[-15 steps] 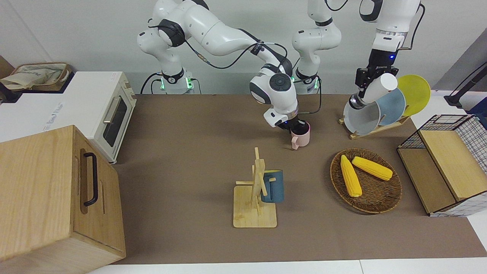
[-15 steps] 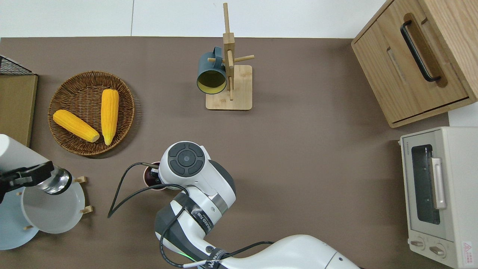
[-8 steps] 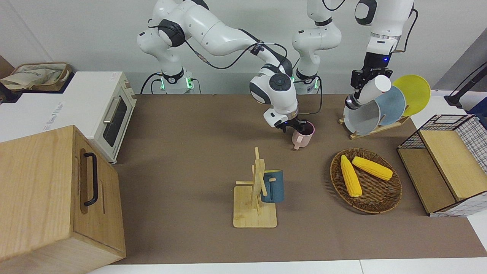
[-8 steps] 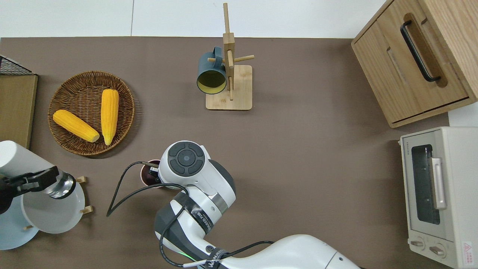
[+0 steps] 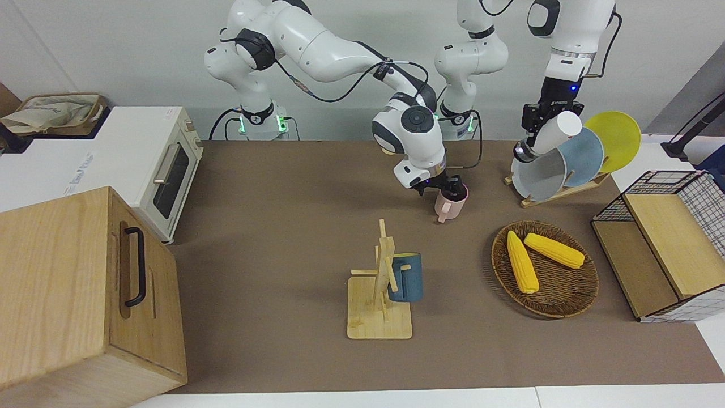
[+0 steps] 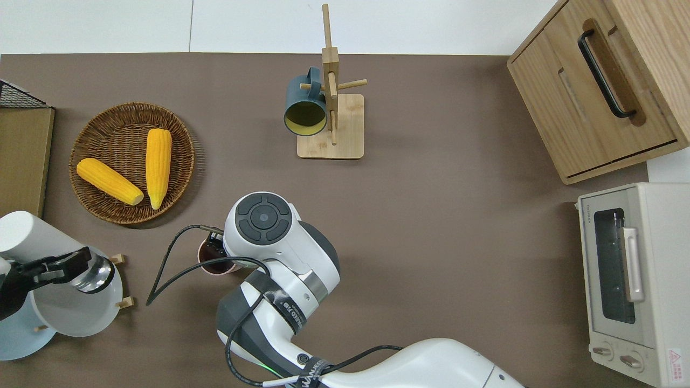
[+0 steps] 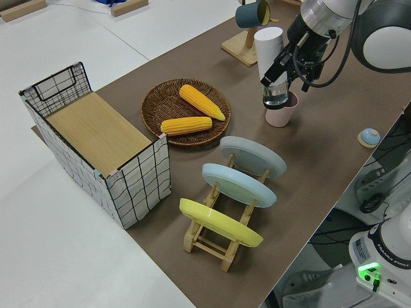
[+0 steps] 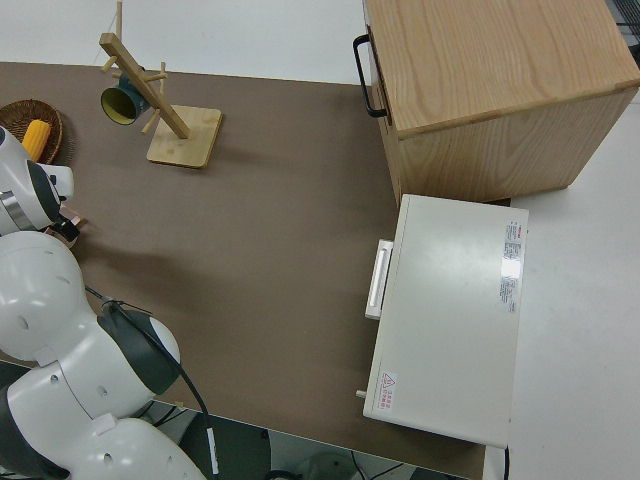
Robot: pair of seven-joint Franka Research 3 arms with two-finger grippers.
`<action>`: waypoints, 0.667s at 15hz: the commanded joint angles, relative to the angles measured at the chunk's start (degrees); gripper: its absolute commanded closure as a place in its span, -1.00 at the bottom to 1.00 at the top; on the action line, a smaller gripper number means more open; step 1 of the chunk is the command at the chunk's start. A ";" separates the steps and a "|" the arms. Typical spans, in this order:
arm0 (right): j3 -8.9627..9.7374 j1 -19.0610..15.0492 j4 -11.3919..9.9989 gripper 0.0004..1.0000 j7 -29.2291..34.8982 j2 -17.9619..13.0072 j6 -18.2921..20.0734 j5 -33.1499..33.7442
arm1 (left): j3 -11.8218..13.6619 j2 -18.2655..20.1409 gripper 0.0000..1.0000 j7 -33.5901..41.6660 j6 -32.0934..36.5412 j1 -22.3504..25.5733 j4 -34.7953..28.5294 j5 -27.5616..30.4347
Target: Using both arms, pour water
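Note:
My right gripper (image 5: 447, 186) is open at the rim of a pink mug (image 5: 450, 205), near the middle of the table on the side nearer the robots. The wrist hides most of that mug (image 6: 211, 263) from above. I cannot tell whether it rests on the table or hangs just above it. My left gripper (image 5: 535, 122) is shut on a white bottle (image 5: 558, 130) with a steel end. It holds the bottle (image 6: 24, 237) tilted in the air over the plate rack (image 6: 121, 303), steel end lowest. The left side view shows both the bottle (image 7: 270, 48) and the mug (image 7: 280, 115).
Grey, blue and yellow plates (image 5: 566, 161) stand in the rack. A wicker basket (image 6: 129, 106) holds two corn cobs. A blue mug (image 6: 304, 110) hangs on a wooden mug tree (image 6: 331, 124). A wooden cabinet (image 6: 598, 91) and toaster oven (image 6: 630, 280) fill the right arm's end, a wire crate (image 5: 668, 243) the left arm's.
The right arm has shifted the pink mug a little toward the left arm's end. The left arm has carried the tilted bottle slightly toward the table's middle.

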State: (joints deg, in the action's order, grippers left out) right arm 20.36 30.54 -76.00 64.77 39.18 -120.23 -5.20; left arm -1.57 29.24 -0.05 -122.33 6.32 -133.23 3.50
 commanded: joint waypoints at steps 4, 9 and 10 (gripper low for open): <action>-1.37 -0.84 7.88 -0.98 -9.64 -0.24 16.76 5.11 | -0.27 2.22 1.00 -1.18 -0.98 -0.96 -1.51 -1.57; -4.27 -1.63 8.06 -0.98 -23.51 -2.61 23.27 10.11 | -1.23 2.22 1.00 -1.18 -0.46 -1.04 -1.86 -1.57; -5.24 -2.15 8.06 -0.98 -27.20 -3.40 24.50 11.17 | -1.85 2.22 1.00 -1.35 -0.11 -1.04 -1.95 -1.48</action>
State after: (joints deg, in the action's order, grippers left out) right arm 16.74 29.74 -67.79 47.50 37.94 -99.65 2.91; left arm -2.28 29.28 -0.05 -122.28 6.24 -133.99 3.49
